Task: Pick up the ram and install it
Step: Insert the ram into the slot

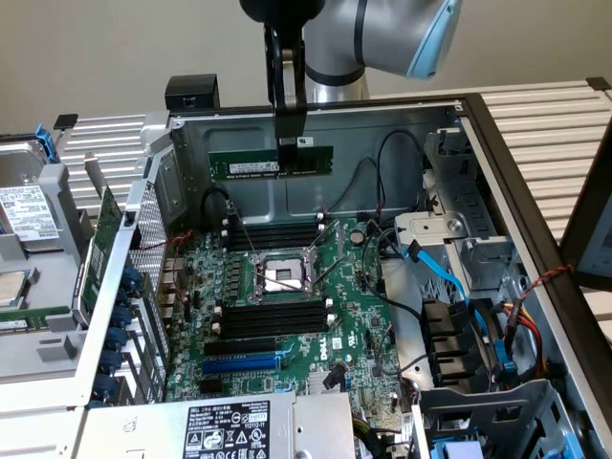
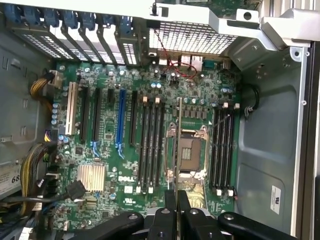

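Note:
The ram [image 1: 251, 163], a thin green stick with a white label, hangs level in the air above the open computer case, in front of the case's back wall. My gripper [image 1: 291, 143] comes straight down and is shut on the stick's upper edge near its middle. In the wrist view the ram [image 2: 178, 145] appears edge-on as a thin line running out from my shut gripper [image 2: 176, 196], over the CPU socket [image 2: 192, 150]. Black memory slots with white clips [image 2: 150, 145] lie on both sides of the socket, the other bank [image 2: 222, 150] nearer the case wall.
The motherboard [image 1: 354, 316] lies flat in the case, with memory slots [image 1: 273, 232] behind and slots [image 1: 273, 320] in front of the CPU socket [image 1: 282, 277]. Blue cables [image 1: 449, 277] and a drive cage [image 1: 478, 354] sit toward the exterior view's right.

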`<action>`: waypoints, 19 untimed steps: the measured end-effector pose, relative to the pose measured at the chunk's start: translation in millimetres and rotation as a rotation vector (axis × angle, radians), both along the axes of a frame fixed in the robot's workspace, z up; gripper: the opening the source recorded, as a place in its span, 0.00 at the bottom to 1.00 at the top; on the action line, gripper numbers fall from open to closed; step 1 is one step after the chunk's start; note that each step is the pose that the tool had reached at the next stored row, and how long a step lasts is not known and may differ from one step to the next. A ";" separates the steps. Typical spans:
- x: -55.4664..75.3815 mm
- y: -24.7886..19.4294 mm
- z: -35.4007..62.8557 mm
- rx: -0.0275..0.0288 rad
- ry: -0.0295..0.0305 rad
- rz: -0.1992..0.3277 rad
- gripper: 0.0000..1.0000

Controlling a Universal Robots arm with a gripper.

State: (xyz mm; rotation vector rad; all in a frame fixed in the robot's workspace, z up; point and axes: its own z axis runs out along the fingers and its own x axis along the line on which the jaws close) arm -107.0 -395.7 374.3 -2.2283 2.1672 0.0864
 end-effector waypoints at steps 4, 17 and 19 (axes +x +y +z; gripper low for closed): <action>-0.7 0.0 -3.9 -0.0148 -0.0001 0.000 0.13; -3.4 -2.9 -18.0 -0.0170 -0.0004 -0.021 0.13; -3.6 -2.9 -20.1 -0.0152 -0.0009 -0.035 0.13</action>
